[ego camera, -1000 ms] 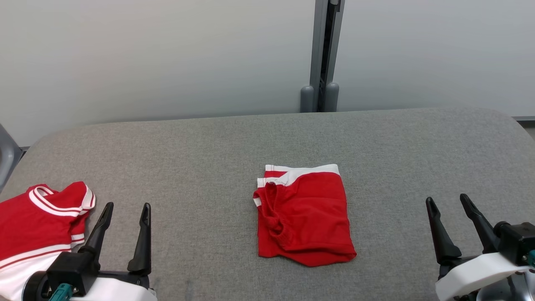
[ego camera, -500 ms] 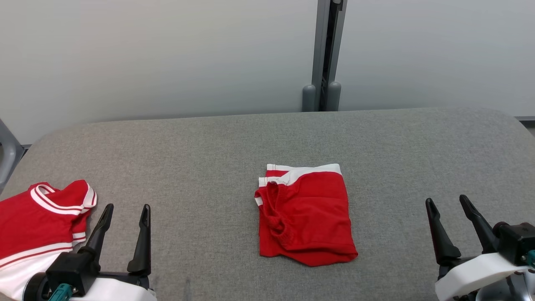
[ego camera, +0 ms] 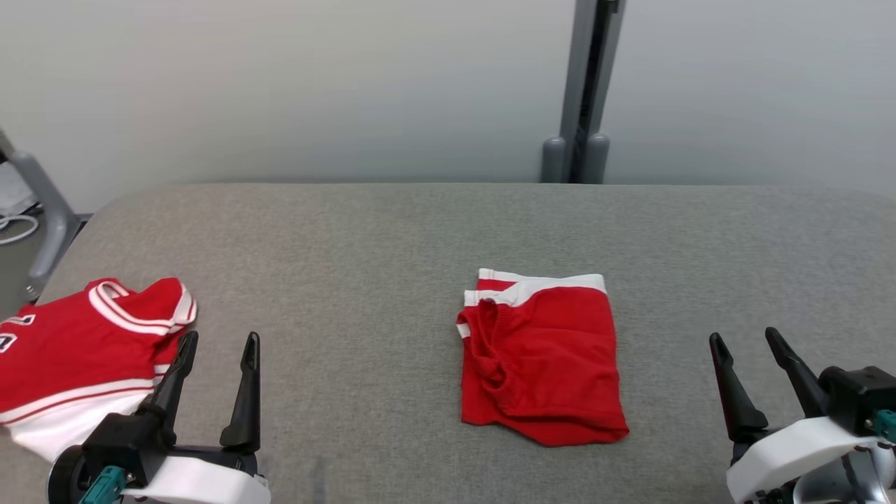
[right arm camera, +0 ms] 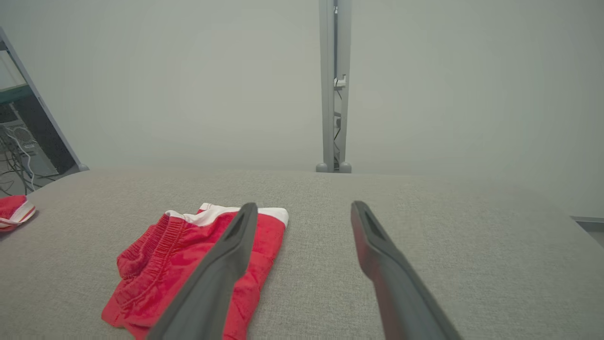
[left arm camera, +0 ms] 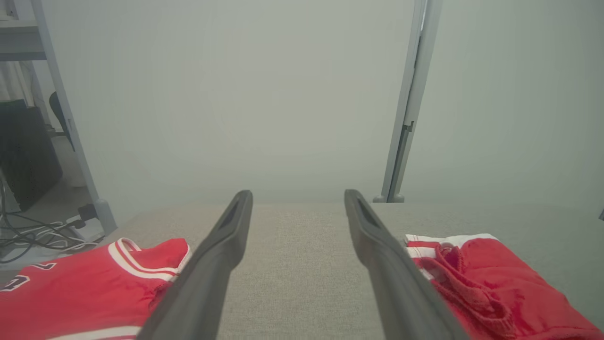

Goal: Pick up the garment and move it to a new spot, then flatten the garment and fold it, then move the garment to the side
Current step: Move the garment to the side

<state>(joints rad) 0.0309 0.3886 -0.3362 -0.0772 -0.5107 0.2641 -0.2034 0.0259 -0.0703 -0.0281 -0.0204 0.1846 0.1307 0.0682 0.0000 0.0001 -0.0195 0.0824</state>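
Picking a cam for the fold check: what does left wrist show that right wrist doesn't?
Left wrist: the open left gripper, plus the jersey's collar and digits.
Right wrist: the open right gripper, most of the folded shorts, and the table's right end.
Both: shorts, some jersey, table, post.

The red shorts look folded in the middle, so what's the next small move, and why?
Probably swing the open right gripper toward the red shorts: they lie folded mid-table, not yet aside, and the left gripper sits open by the jersey.
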